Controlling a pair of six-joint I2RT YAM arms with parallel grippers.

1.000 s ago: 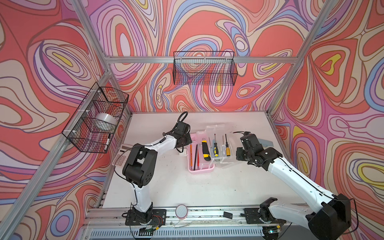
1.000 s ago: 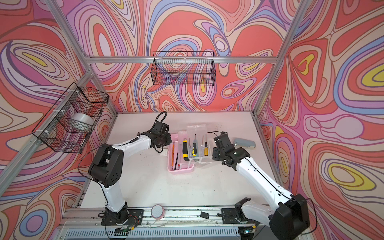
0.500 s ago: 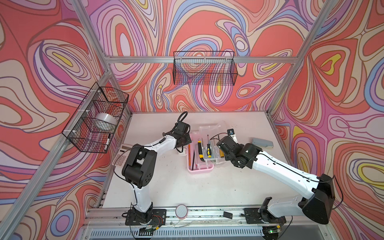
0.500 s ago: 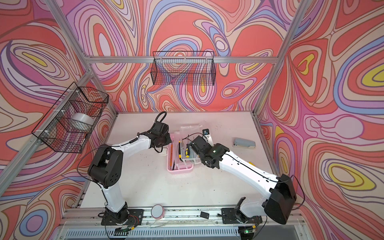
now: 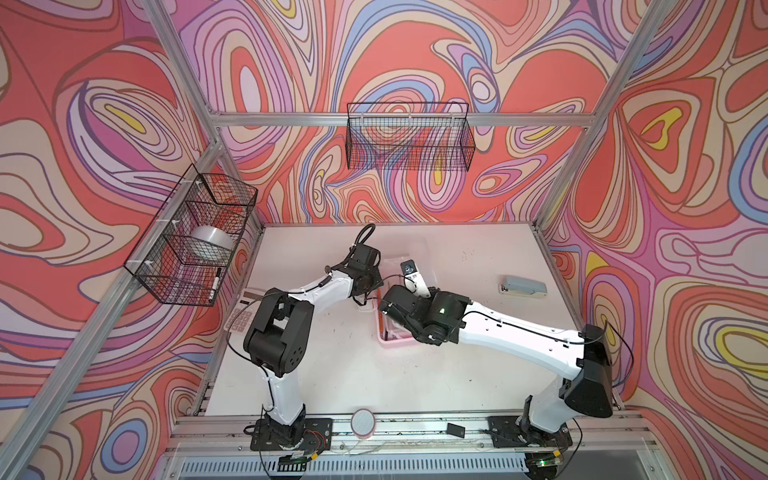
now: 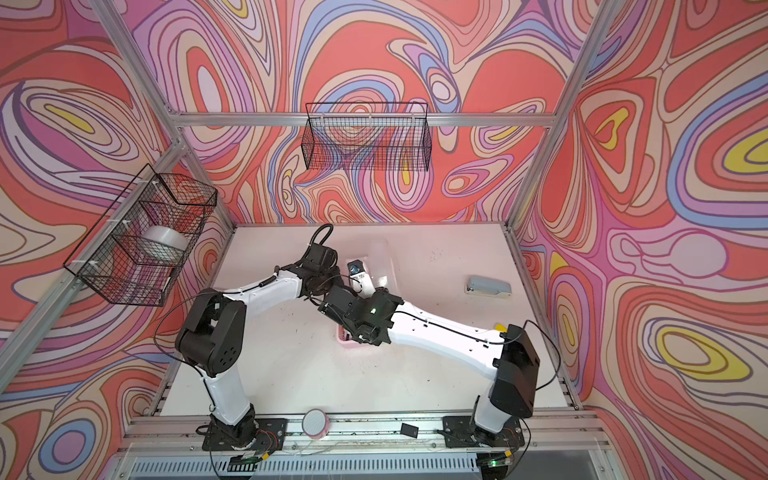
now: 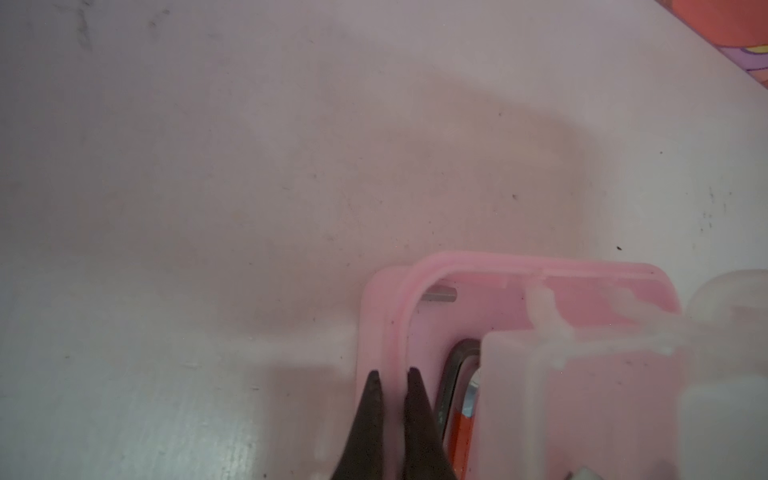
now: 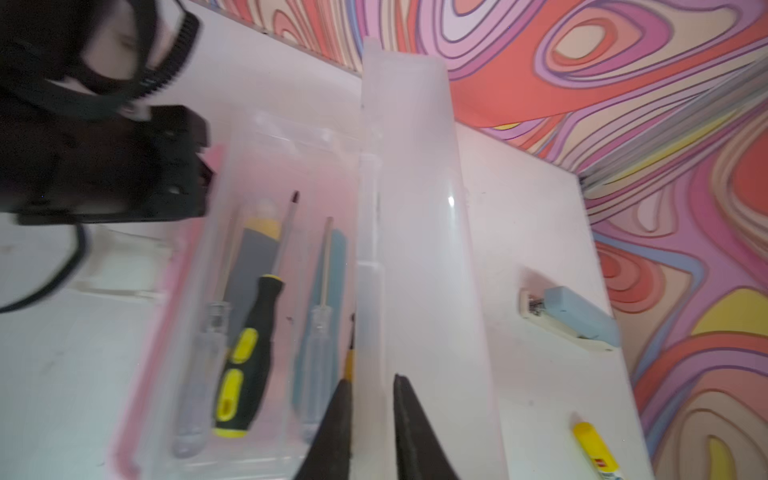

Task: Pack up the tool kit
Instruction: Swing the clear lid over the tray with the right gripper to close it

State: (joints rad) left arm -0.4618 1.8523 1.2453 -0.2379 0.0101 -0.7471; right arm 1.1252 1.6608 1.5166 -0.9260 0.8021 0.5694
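Left gripper [image 7: 394, 372]: my jaws clamped on case [image 7: 498, 268] rim. Right gripper [image 8: 370, 378]: jaws little apart, upright lid [image 8: 415, 187] edge between. Case at centre of both top views.

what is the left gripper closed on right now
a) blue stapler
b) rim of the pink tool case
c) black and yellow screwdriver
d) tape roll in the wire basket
b: in the left wrist view the left gripper has its fingertips pinched on the raised rim of the pink tool case.
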